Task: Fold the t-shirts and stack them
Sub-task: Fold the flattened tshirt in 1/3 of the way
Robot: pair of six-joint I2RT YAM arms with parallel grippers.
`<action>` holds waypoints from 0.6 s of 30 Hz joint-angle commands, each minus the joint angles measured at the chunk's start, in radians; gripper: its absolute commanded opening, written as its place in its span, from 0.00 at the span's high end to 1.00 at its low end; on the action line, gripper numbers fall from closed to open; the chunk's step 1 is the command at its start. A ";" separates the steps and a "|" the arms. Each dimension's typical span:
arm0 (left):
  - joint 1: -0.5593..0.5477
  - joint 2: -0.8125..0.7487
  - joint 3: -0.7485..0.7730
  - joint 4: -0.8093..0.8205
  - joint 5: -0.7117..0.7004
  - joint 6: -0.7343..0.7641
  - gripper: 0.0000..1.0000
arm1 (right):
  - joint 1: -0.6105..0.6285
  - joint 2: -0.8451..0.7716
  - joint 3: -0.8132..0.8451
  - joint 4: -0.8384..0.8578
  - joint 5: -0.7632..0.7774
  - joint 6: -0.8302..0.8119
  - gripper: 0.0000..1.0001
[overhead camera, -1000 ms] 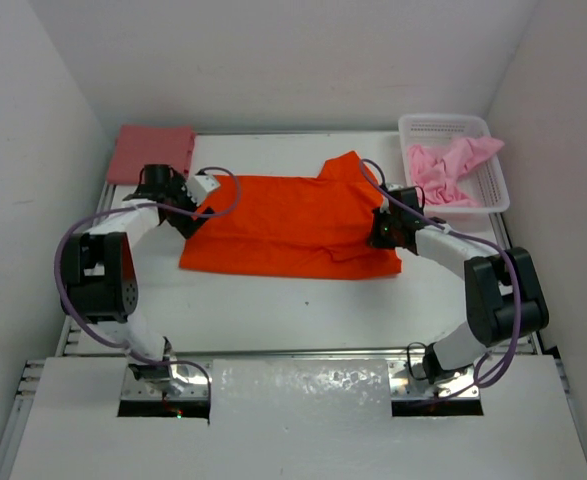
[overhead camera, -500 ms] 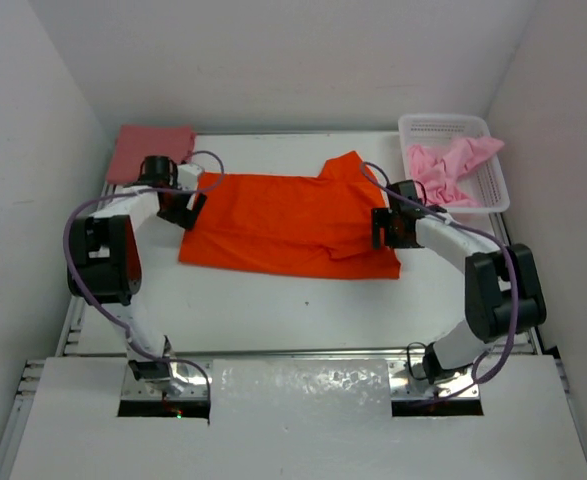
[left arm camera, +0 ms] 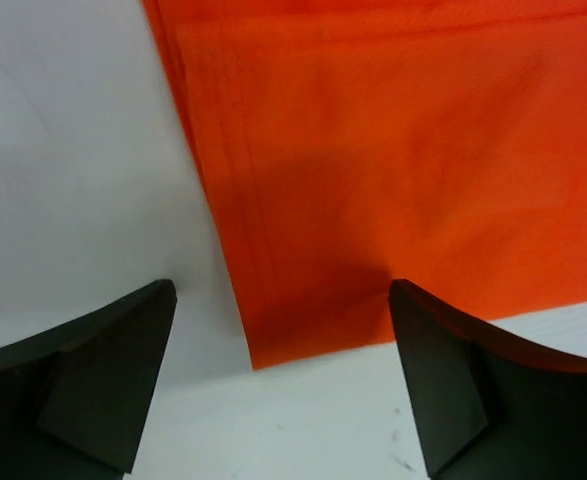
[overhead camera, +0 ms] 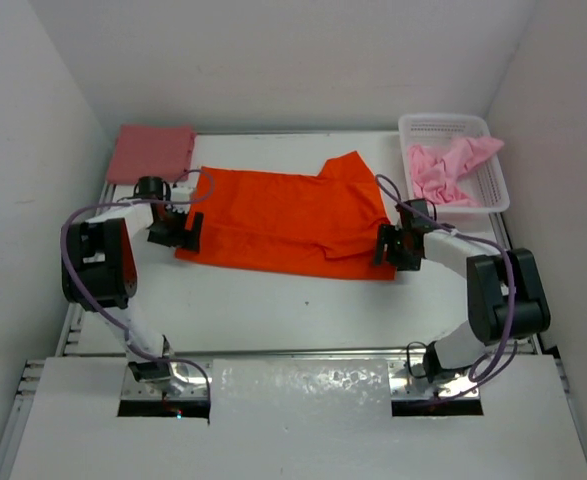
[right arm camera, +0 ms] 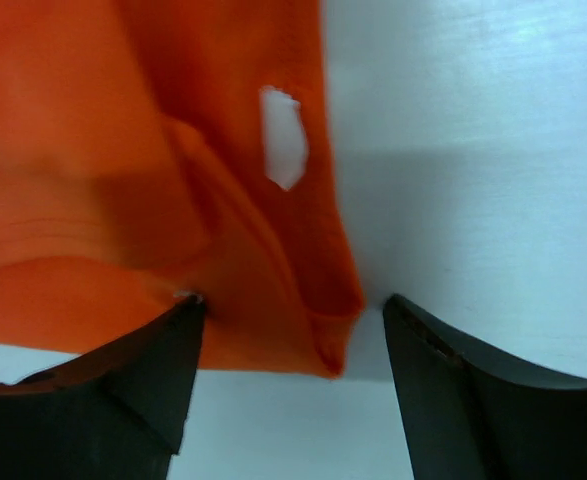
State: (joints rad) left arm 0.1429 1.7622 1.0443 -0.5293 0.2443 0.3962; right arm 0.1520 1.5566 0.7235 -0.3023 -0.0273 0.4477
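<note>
The bright orange t-shirt (overhead camera: 283, 220) lies spread flat in the middle of the table, with one sleeve (overhead camera: 348, 170) pointing to the back. My left gripper (overhead camera: 178, 232) is open at its near left corner; in the left wrist view that corner (left arm camera: 258, 350) lies between the fingers (left arm camera: 103, 380), untouched. My right gripper (overhead camera: 388, 246) is open at the near right corner, whose folded edge (right arm camera: 328, 340) sits between the fingers (right arm camera: 473, 400). The dusty rose-red t-shirt (overhead camera: 153, 152) lies folded at the back left. The light pink t-shirt (overhead camera: 451, 168) is crumpled in the basket.
The white perforated basket (overhead camera: 478, 200) stands at the back right against the wall. White walls close in the table on the left, back and right. Bare white tabletop (overhead camera: 283, 305) runs between the orange shirt and the arm bases.
My right gripper went from shut to open, letting go of the orange shirt, and slid toward its near right corner. The left gripper moved from the shirt's left edge down to the near left corner.
</note>
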 commanded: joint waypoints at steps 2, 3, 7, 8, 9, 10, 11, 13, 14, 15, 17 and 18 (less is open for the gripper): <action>-0.003 0.043 -0.024 0.032 0.023 -0.031 0.21 | -0.003 0.037 -0.025 0.124 -0.128 0.074 0.38; -0.005 0.057 -0.036 0.044 0.026 -0.031 0.28 | -0.003 0.037 -0.033 0.130 -0.129 0.078 0.46; -0.003 0.063 -0.047 0.049 0.053 -0.027 0.85 | -0.005 0.013 -0.068 0.121 -0.111 0.086 1.00; -0.002 0.059 -0.047 0.035 0.056 -0.017 0.96 | -0.005 0.005 -0.076 0.097 -0.108 0.077 1.00; -0.002 0.037 -0.049 0.003 0.055 0.009 1.00 | -0.006 -0.021 -0.081 0.079 -0.103 0.072 1.00; 0.001 0.022 -0.056 -0.015 0.052 0.026 1.00 | -0.005 -0.039 -0.085 0.059 -0.099 0.066 1.00; 0.001 -0.001 -0.079 -0.033 0.043 0.045 1.00 | -0.005 -0.061 -0.101 0.005 -0.085 0.060 1.00; 0.003 -0.085 -0.116 -0.092 -0.009 0.104 1.00 | -0.005 -0.145 -0.127 -0.049 -0.077 0.052 1.00; 0.003 -0.119 -0.157 -0.116 -0.026 0.128 1.00 | -0.005 -0.177 -0.166 -0.107 -0.069 0.057 1.00; 0.001 -0.182 -0.180 -0.165 -0.058 0.171 1.00 | -0.005 -0.211 -0.188 -0.138 -0.056 0.059 1.00; 0.003 -0.239 -0.242 -0.211 -0.098 0.205 1.00 | -0.005 -0.318 -0.261 -0.206 -0.040 0.068 1.00; 0.003 -0.282 -0.263 -0.248 -0.135 0.229 1.00 | -0.003 -0.352 -0.286 -0.225 -0.031 0.071 1.00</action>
State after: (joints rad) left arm 0.1432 1.5780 0.8345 -0.6231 0.2081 0.5179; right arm 0.1463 1.2942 0.5011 -0.3721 -0.1070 0.5175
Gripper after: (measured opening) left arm 0.017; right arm 0.002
